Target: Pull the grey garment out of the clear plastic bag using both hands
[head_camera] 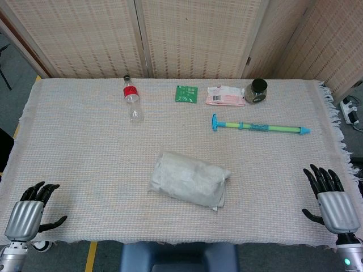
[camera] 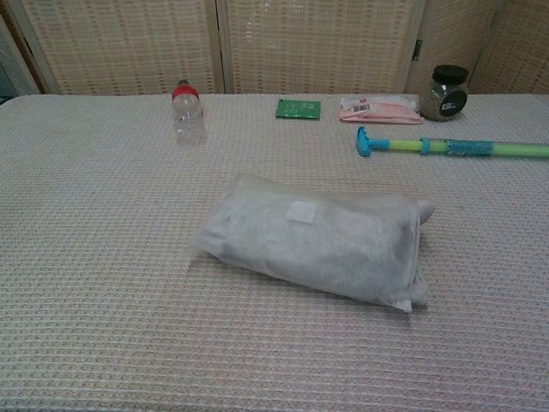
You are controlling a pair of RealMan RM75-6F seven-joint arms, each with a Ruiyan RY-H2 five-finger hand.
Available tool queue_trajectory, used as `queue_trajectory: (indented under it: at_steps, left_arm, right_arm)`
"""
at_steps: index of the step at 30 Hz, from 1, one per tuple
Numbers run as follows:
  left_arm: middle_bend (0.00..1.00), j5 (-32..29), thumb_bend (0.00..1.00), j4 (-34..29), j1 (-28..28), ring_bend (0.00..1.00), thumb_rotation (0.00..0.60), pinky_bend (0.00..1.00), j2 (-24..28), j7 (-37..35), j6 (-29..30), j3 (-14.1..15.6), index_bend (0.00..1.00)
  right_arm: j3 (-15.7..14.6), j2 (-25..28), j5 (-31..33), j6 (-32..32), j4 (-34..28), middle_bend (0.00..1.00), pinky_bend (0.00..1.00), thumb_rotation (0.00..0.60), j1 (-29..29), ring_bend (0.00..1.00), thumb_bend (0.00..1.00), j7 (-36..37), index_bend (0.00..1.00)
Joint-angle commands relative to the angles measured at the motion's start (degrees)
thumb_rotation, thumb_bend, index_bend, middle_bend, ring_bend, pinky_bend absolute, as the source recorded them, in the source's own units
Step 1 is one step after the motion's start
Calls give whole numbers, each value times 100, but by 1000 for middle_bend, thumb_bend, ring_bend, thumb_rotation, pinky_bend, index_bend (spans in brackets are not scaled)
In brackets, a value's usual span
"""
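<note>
1. The clear plastic bag (head_camera: 189, 179) lies flat near the middle of the table (head_camera: 79, 147), with the grey garment (camera: 343, 245) folded inside it (a small pale label shows on the bag's top face in the chest view).
2. The left hand (head_camera: 31, 211) hovers at the near left corner of the table, fingers apart and holding nothing, well apart from the bag.
3. The right hand (head_camera: 330, 198) sits at the near right edge, fingers spread upward and empty, also well apart from the bag.
4. Neither hand shows in the chest view.
5. Along the far side, a plastic bottle (head_camera: 132, 100) with a red cap lies on its side.
6. To its right rest a green packet (head_camera: 186, 93), a pink packet (head_camera: 225, 96) and a dark-lidded jar (head_camera: 256, 91) (the jar stands just beside the pink packet).
7. A long blue-and-green tube (head_camera: 258, 127) lies between those things and the bag.
</note>
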Motion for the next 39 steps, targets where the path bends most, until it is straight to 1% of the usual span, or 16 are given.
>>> queue_trajectory:
  at_steps: [1,4,5,6,8,9,10,11,12,13,14,16,17,27,33,39]
  left_arm:
    - [263,51,183,8,-2,148,452,211,-23,-23,-27,5,234]
    - [265,243,183,46,-79,149,450,212,-96,-260,-178,77,223]
    - [272,260,183,74,-102,157,449,240,-174,-391,-250,89,220]
    - [279,250,183,125,-125,170,451,278,-277,-443,-293,65,219]
    - [341,241,186,204,-148,241,455,437,-388,-458,-325,33,219]
    - [394,240,189,268,-173,298,458,526,-477,-453,-360,13,222]
    - [503,246,198,342,-201,417,474,665,-574,-430,-397,-6,233]
    - [630,282,212,463,-253,557,514,803,-732,-389,-457,-27,254]
    - [711,425,227,624,-343,652,544,883,-926,-411,-549,-1,269]
    - [826,809,252,819,-550,790,587,966,-1337,-530,-649,32,289]
    - [903,946,272,1030,-632,878,600,996,-1568,-509,-656,6,294]
    - [984,1185,293,1349,-768,978,600,1000,-1902,-523,-620,-34,305]
    - [1000,1291,299,1530,-856,999,600,1000,-2095,-571,-605,-70,326]
    - [1000,1004,350,2533,-1469,1000,600,1000,-3205,-236,-1313,-469,385]
    - [1000,814,337,2948,-1760,1000,600,1000,-3555,-111,-1494,-696,368]
    - [1000,573,338,3146,-1975,1000,600,1000,-3801,-270,-1569,-906,394]
  right_arm:
    - [12,5,18,-8,-4,0,0,600,2,0,73,7,0]
    - [10,7,-8,37,1,0,0,600,-18,0,73,-12,0]
    - [14,5,-7,66,0,0,0,600,-33,0,73,-14,0]
    - [19,0,-1,89,4,0,0,600,-45,0,73,-31,0]
    - [23,-5,4,104,7,0,0,600,-54,0,74,-49,0]
    - [25,-8,8,111,7,0,0,600,-59,0,73,-58,0]
    - [27,-10,13,118,6,0,0,600,-64,0,72,-60,0]
    - [31,-12,20,127,2,0,0,600,-71,0,72,-60,0]
    - [40,-20,33,137,1,0,0,600,-76,0,72,-75,0]
    - [39,-47,42,100,-7,0,0,600,-60,0,73,-134,0]
    - [36,-58,53,65,-20,0,0,600,-47,0,74,-169,0]
    - [38,-79,72,24,-27,0,0,600,-30,0,73,-237,0]
    - [42,-96,89,-1,-25,0,0,600,-19,0,73,-280,0]
    - [125,-111,407,-315,-48,0,0,600,108,0,73,-369,0]
    - [168,-130,635,-567,-18,0,0,600,216,0,73,-434,0]
    - [246,-147,874,-697,-3,0,0,600,287,0,73,-476,0]
